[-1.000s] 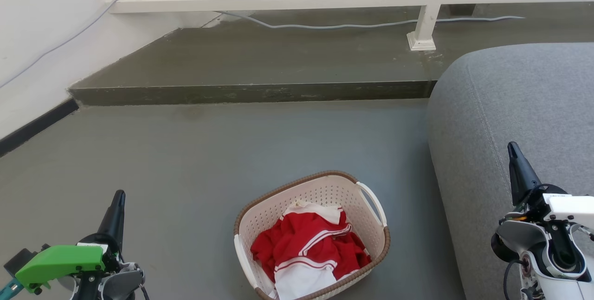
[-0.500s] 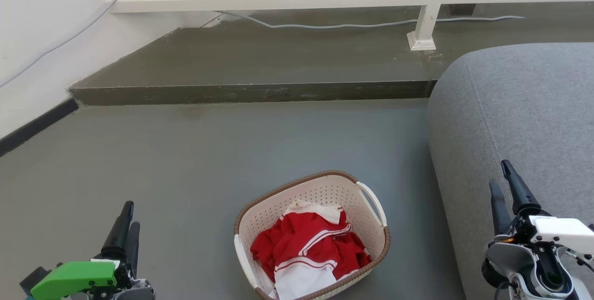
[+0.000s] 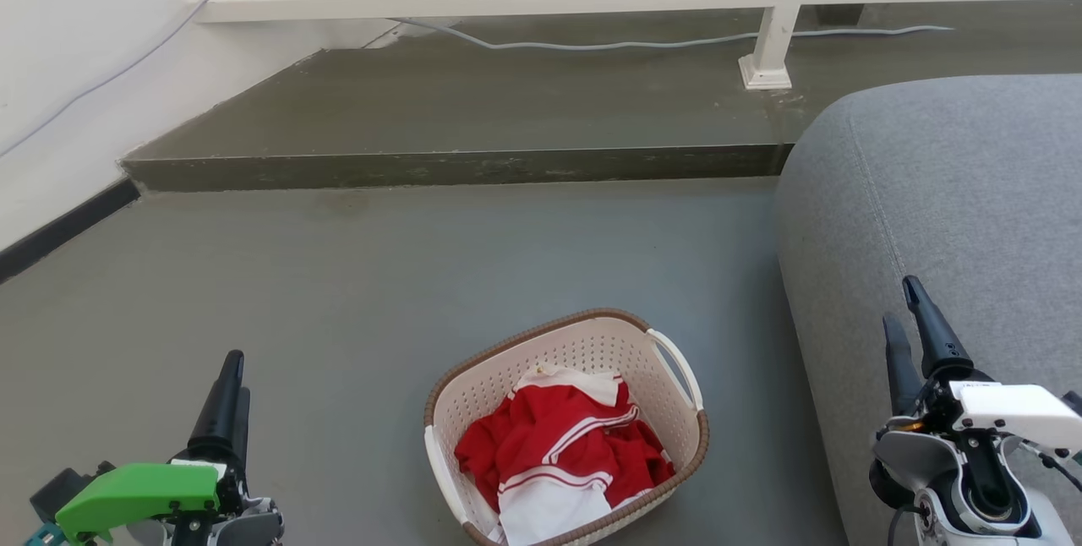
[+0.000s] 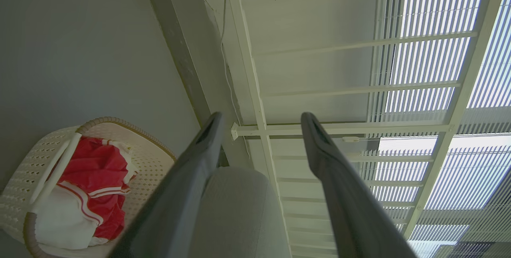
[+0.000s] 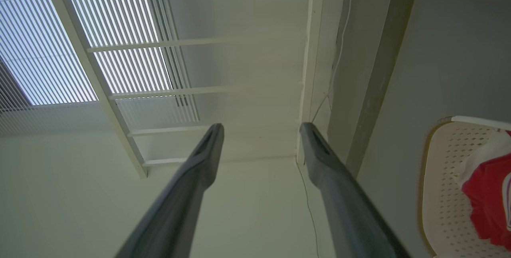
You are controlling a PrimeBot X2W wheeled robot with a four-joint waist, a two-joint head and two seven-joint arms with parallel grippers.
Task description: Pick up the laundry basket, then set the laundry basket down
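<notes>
Left claw, head view: low at lower left, dark fingers pointing up, well apart from the cream-white perforated plastic laundry basket with brown woven-look rim. The laundry basket sits on the grey floor between the two arms, a crumpled red-and-white garment inside. Right claw is at lower right, in front of the grey fabric sofa, also clear of the laundry basket.

Left wrist view: left claw spread wide, nothing between the fingers. Laundry basket off to lower left.

Right wrist view: right claw likewise wide and empty. Laundry basket at right edge.

Judgement: approach step, pick-up not begun. Next move calls for both claws to lower and come inward onto the white side handles, one each, then a level lift.
</notes>
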